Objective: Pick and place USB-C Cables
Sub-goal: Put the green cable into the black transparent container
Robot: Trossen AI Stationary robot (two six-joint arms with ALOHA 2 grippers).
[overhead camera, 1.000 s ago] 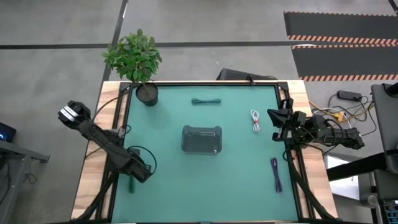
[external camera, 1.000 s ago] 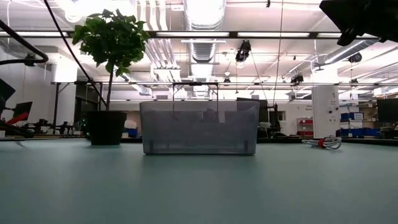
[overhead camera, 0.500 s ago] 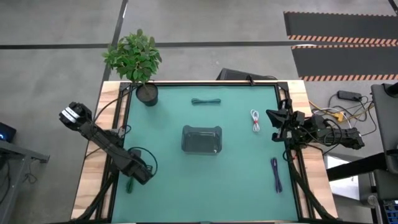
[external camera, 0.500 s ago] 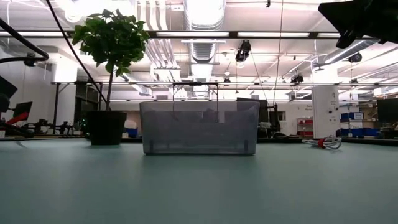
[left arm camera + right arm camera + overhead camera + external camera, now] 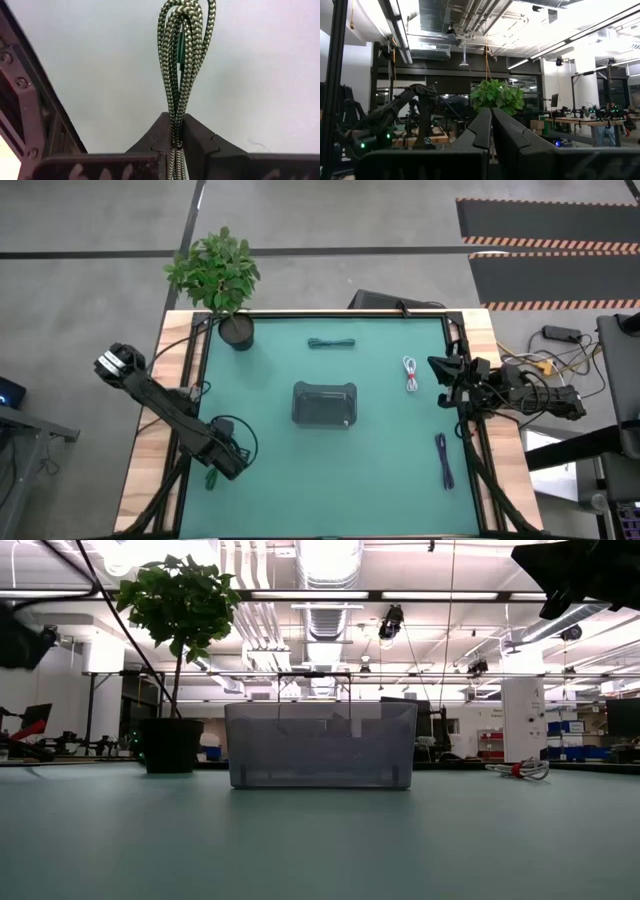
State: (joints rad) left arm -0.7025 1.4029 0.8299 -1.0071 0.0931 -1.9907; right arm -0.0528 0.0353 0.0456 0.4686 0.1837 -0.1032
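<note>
On the left side of the table, near its front corner, the left gripper (image 5: 222, 465) has just squeezed shut on the green cable (image 5: 182, 55). A moment ago its fingers were partly open, and now they pinch the bundle tight, with the loops sticking out past the tips. In the high view only a bit of green (image 5: 211, 477) shows under the arm. This means the first pick is made, and I think the arm can lift and carry the cable over now. The clear bin (image 5: 325, 403) sits in the middle of the table and looks like the place to drop it. Behind the bin, near the far edge, lies the dark teal cable (image 5: 331, 343). A potted plant (image 5: 216, 275) stands in the far left corner. Going right, the white and red cable (image 5: 410, 373) lies on the mat, and the purple-blue cable (image 5: 443, 459) lies nearer the front. Those three have not been moved. The right gripper (image 5: 446, 382) waits at the right edge, shut tight and holding nothing.
</note>
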